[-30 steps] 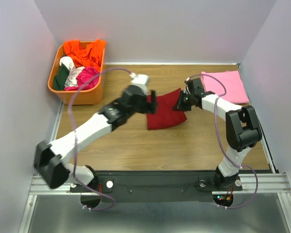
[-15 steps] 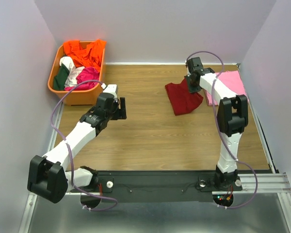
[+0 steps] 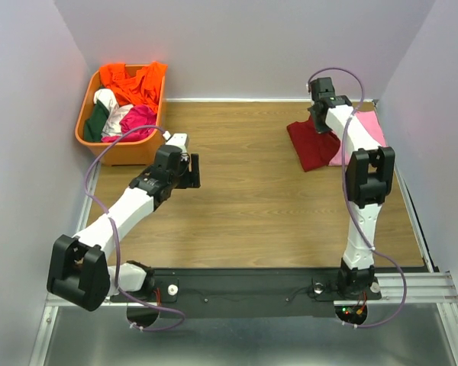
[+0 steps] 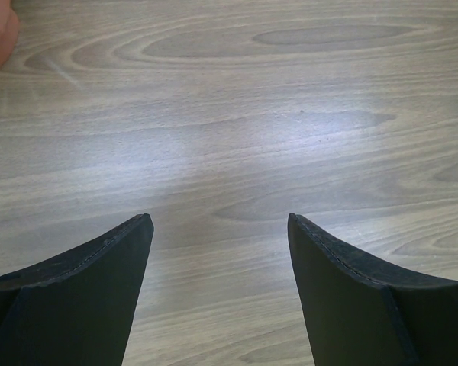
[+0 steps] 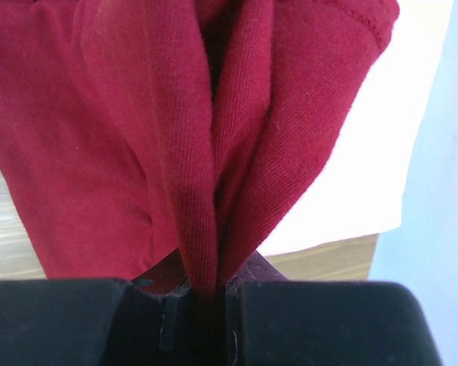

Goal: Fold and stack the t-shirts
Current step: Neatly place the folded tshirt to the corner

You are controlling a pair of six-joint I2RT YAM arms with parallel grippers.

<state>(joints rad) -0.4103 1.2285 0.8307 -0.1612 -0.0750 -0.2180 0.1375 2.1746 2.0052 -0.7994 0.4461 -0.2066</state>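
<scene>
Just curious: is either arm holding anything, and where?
The right gripper pinches a bunched fold of the dark red cotton t-shirt; the left gripper is open and empty.

Spread fingers (image 4: pixel 84 297) above bare wooden table (image 4: pixel 237 114).

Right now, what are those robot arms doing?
The right gripper is pinching the dark red t-shirt, which is bunched up at the far right of the table, right by the folded pink t-shirt. The left gripper is open and holds nothing, above bare wood near the orange basket of clothes.
</scene>
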